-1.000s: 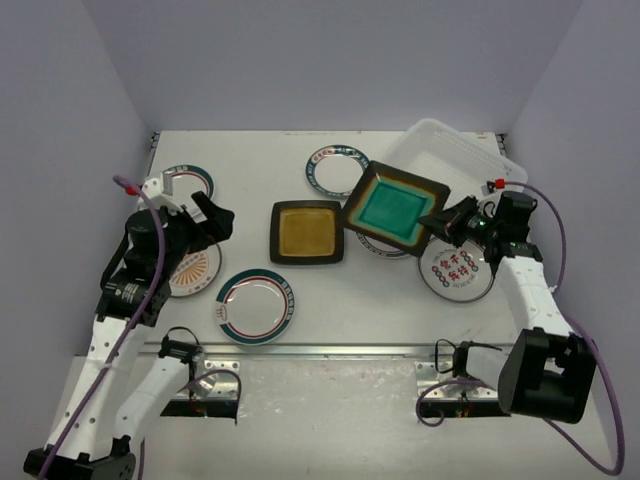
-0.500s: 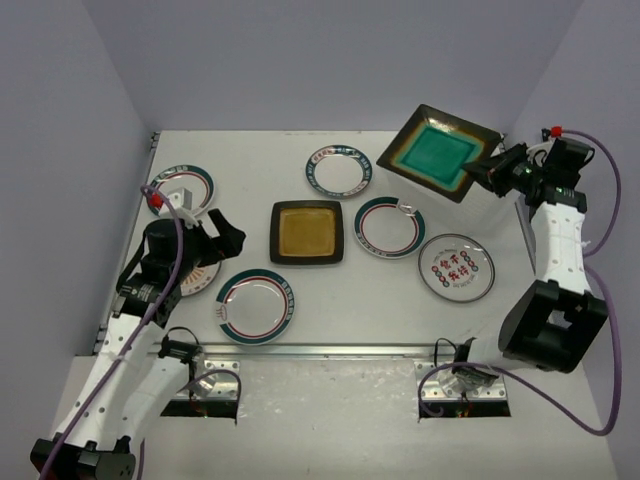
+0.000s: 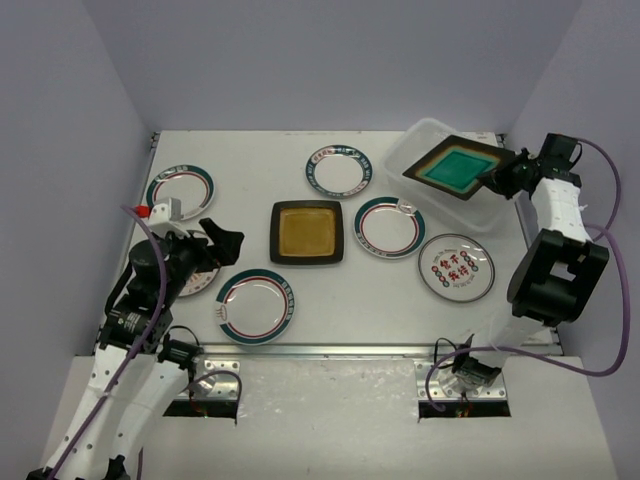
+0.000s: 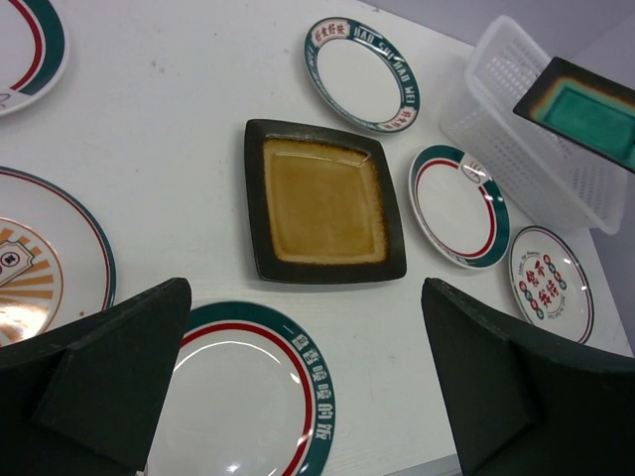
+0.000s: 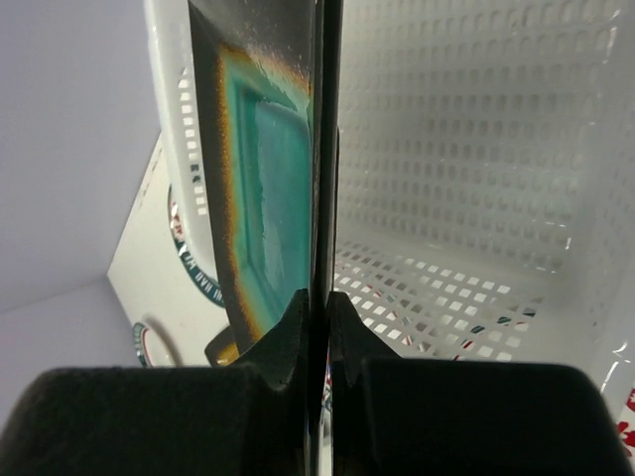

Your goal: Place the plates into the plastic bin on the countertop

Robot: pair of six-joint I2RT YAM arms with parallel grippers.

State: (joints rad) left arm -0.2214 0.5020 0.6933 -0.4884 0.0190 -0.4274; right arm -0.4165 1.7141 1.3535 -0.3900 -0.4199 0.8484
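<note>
**Item: teal plate, in transit to bin**

- Change: 1 s ago it sits low over the ringed plate mid-counter. Half a sec ago it is high over the far-right corner. Now it is lower and over the bin mouth, tilted. The ringed plate is uncovered.
- R claw: pinching the plate's right edge. Wrist view shows both fingers pressed tight on the dark rim, plate edge-on.
- Bin floor beyond looks bare, no plate lying in it.
- Status (est.): plate 1 of 8 is near release. It is not yet set down; contact w/ bin floor can't be told.
- L claw: spread wide, holding nothing, high over the sunburst plate. L arm has pulled back toward its base since 1 s ago.
- Left on countertop: 7 plates, incl. amber plate at centre.

**Edges / room**
- Bin sits at the far-right corner, side wall just beside it, so there is little room to swing right.
- The plate's left corner is near the bin's left rim and may clip it if lowered tilted.
- Bin's near rim is just beside the ringed plate.
- L arm is well apart; no crossing risk.
</note>
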